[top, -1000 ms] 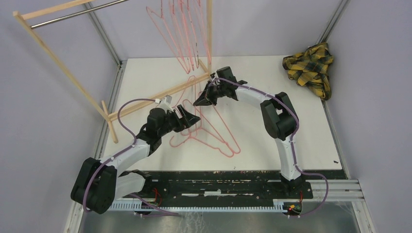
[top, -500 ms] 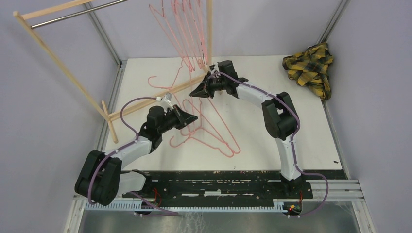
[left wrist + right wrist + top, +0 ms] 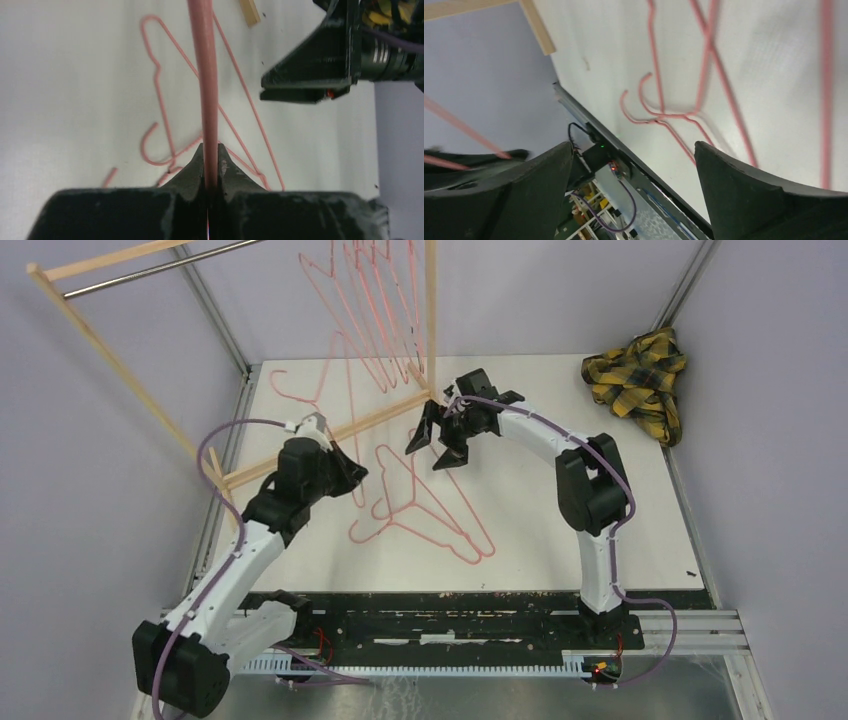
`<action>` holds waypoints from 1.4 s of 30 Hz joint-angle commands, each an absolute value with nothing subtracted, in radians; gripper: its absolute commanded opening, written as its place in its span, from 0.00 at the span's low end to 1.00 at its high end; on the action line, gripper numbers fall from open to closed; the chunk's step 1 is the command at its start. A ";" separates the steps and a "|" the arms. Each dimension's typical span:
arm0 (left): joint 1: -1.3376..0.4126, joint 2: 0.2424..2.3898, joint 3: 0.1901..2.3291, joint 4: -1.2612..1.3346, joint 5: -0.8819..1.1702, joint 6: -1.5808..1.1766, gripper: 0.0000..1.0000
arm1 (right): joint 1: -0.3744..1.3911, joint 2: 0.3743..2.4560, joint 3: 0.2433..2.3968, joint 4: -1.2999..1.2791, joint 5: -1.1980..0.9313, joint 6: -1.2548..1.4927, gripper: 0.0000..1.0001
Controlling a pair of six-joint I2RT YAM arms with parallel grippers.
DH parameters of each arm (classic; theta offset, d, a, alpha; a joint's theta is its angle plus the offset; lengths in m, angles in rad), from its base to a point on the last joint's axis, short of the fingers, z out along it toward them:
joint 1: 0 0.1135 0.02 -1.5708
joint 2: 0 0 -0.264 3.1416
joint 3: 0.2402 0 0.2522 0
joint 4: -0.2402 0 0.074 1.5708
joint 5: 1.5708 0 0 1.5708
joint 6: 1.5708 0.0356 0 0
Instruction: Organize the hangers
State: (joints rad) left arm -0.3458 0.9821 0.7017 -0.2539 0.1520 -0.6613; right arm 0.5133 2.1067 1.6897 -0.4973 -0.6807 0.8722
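Roughly halfway, I'd say: several hangers (image 3: 385, 330) hang on the rack (image 3: 431, 300), while loose hangers (image 3: 455, 525) lie on the table (image 3: 600, 440). The left gripper (image 3: 210, 165) is clamped on one hanger (image 3: 206, 75), raised off the table. The right gripper (image 3: 634, 150) gapes wide, empty.

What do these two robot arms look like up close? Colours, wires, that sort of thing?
The left arm and right arm match: slim white links between chunky black joint housings. The left gripper and right gripper are black, each with two wedge-shaped fingers. A thin purple cable loops along the outside of each arm.
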 commanded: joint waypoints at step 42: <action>-0.334 1.583 1.804 -0.639 -0.635 -0.170 0.03 | 0.427 1.961 1.640 -0.783 -0.576 0.572 1.00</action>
State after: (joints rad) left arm -0.3359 1.5589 1.7115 -0.6483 -0.6460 -0.1997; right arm 0.4339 1.9907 1.6226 -0.7940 -0.5461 0.5781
